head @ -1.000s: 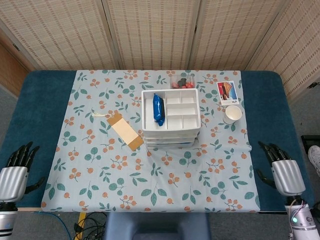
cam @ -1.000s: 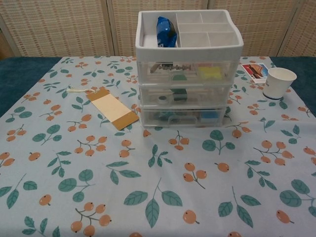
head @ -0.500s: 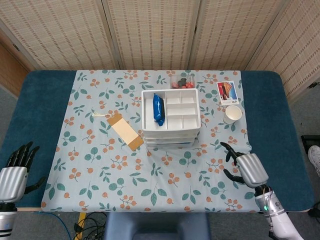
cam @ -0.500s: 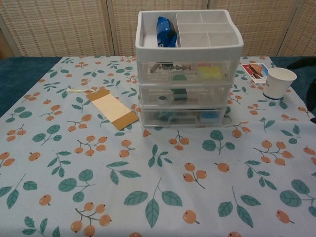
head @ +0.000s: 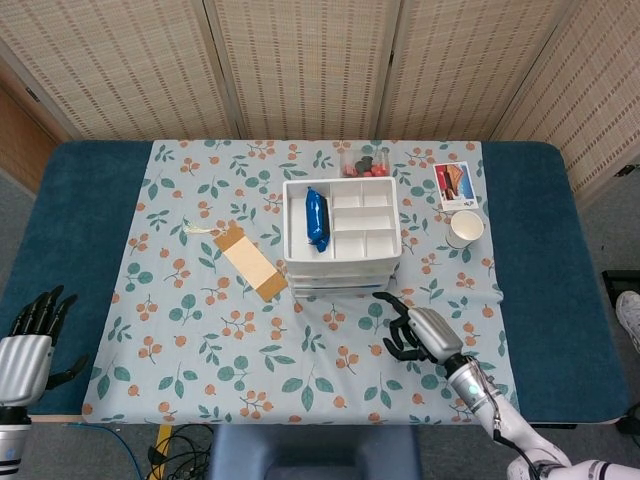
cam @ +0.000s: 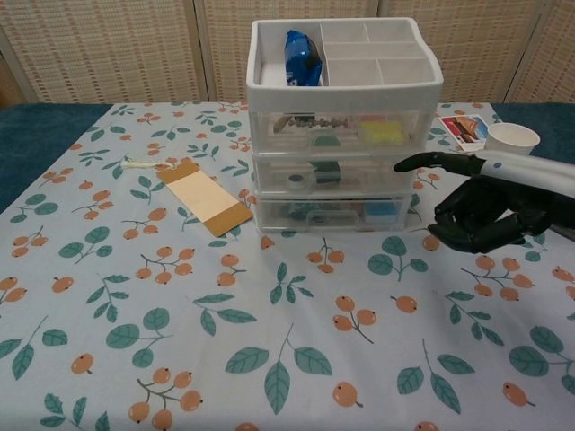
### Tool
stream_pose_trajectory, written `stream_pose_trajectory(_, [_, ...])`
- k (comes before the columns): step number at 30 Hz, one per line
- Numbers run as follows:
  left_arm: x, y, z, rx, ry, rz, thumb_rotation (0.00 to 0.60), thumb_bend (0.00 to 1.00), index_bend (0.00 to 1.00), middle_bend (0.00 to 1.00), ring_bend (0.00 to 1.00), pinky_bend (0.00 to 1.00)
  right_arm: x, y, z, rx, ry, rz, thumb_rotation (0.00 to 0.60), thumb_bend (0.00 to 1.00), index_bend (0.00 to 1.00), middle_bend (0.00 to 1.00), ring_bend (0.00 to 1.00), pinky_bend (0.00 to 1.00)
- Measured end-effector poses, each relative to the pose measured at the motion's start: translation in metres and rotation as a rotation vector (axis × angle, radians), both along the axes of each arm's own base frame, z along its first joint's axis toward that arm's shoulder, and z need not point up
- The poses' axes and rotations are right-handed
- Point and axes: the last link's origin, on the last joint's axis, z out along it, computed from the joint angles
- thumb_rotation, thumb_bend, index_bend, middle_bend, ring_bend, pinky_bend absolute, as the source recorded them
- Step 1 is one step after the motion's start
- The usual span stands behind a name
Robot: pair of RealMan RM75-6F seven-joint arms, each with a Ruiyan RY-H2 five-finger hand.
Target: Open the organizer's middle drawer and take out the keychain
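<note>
The white organizer (head: pixel 342 235) stands mid-table with three clear drawers, all pushed in. Its middle drawer (cam: pixel 332 172) shows small items through the front; I cannot pick out the keychain for sure. A blue packet (cam: pixel 302 47) lies in the top tray. My right hand (cam: pixel 485 211) hovers just right of the drawer fronts, holding nothing, with one finger stretched toward the middle drawer and the others half curled. From above, this right hand (head: pixel 415 333) is in front of the organizer's right corner, apart from it. My left hand (head: pixel 30 345) hovers at the table's near left edge, fingers apart and empty.
A tan tag (cam: pixel 205 197) with a string lies left of the organizer. A paper cup (cam: pixel 512 136) and a photo card (cam: pixel 463 127) sit at the back right, behind my right hand. A small box of red bits (head: pixel 365 163) stands behind the organizer.
My right hand has swept from the table's right edge leftward to the front of the organizer and now shows in the chest view. The left hand has stayed put.
</note>
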Motion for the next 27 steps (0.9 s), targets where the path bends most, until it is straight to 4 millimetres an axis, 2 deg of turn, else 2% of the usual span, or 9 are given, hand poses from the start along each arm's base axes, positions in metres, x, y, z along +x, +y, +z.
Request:
stream_pose_trajectory(6, [-0.001, 0.0, 0.002, 0.003, 0.002, 0.001, 0.6, 0.21, 0.1, 0.04, 0.02, 0.11, 0.016, -0.018, -0.027, 0.097, -0.153, -0.032, 0.6, 0.48, 0.08, 0.78, 0.85, 0.9])
stream_pose_trajectory(12, [-0.002, 0.0, 0.003, 0.004, 0.003, 0.007, 0.6, 0.21, 0.1, 0.04, 0.02, 0.11, 0.031, -0.035, -0.046, 0.116, -0.256, -0.046, 0.6, 0.49, 0.08, 0.78, 0.86, 0.9])
stream_pose_trajectory(27, [-0.003, 0.001, 0.003, 0.003, 0.007, 0.011, 0.6, 0.21, 0.1, 0.04, 0.02, 0.11, 0.046, -0.049, -0.057, 0.102, -0.342, -0.039, 0.6, 0.5, 0.08, 0.78, 0.86, 0.9])
